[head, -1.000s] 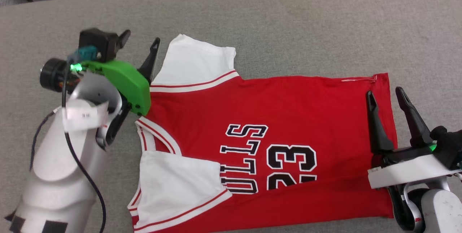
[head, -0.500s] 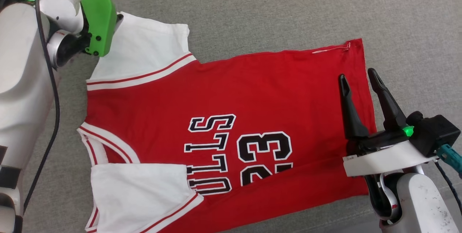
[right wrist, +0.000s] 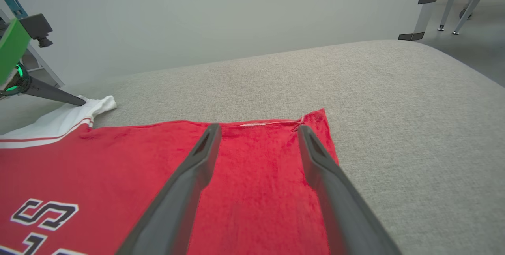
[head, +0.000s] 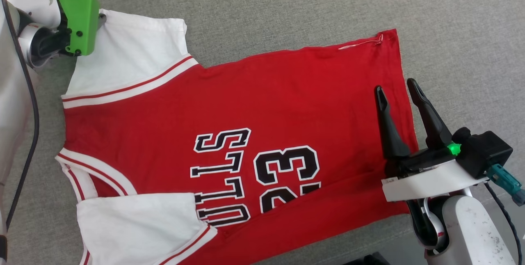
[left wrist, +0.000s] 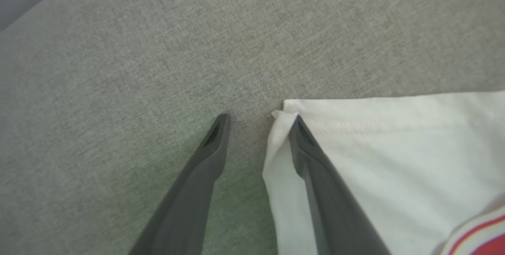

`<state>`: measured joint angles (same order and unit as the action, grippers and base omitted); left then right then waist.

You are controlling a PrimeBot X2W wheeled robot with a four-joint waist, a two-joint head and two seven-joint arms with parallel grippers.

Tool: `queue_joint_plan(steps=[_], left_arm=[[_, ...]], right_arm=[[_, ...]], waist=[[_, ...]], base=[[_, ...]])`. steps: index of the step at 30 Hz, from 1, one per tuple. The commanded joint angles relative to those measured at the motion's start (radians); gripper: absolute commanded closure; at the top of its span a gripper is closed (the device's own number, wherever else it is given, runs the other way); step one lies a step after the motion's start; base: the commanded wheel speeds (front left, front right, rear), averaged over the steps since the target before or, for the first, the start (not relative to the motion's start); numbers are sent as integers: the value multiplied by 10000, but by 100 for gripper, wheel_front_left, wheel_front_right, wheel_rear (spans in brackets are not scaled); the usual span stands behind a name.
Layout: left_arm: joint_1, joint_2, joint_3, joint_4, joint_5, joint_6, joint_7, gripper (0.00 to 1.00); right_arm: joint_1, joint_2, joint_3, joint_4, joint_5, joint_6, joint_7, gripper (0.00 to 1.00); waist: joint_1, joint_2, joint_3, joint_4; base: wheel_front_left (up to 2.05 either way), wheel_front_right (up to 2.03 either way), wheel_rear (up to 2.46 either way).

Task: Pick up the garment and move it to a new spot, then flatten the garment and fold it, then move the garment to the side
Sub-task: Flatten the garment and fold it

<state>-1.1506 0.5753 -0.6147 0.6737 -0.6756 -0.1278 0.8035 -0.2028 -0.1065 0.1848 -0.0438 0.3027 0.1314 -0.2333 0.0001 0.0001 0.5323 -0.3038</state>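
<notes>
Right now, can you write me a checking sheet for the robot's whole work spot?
Surface: grey fabric surface, smooth.
Job's things: the garment, a red jersey, lies flat, lettering up, one white sleeve folded over the letters.
Clutter: nothing seen.
Grippers: left gripper open at the other sleeve's corner, touching the cloth; right gripper open over the hem.
Cables: black cable hangs at the robot's left.
Surroundings: pale wall, metal legs beyond.
</notes>
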Motion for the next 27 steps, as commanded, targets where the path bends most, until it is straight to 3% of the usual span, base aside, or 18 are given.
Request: queue_joint_plan(steps=[1,14,22,27], left_arm=[[279,-70,-175,235,-158,-28,172,100],[468,-420,355,208,-770,147,-1323,100],[1525,-65,775,-898,-1296,182,-1979,100],[2605,185,865,-2633,-1484,559,-2098,100]], right_arm=[[-201,-17,6,32,-1,-7,-49,0],[-286,-298,-314,195,-170,-7,327,0],[-176,-1119,-738,137,-390,-7,2081,0],[-402,-1990,-696,140,222,-7,4168,0]], waist=[[-1,-1,37,30],[-1,-1,-658,492],[-1,-1,-1704,925],[-1,-1,-2103,1292]], base=[[0,0,0],[0,0,0],[0,0,0],[0,0,0]])
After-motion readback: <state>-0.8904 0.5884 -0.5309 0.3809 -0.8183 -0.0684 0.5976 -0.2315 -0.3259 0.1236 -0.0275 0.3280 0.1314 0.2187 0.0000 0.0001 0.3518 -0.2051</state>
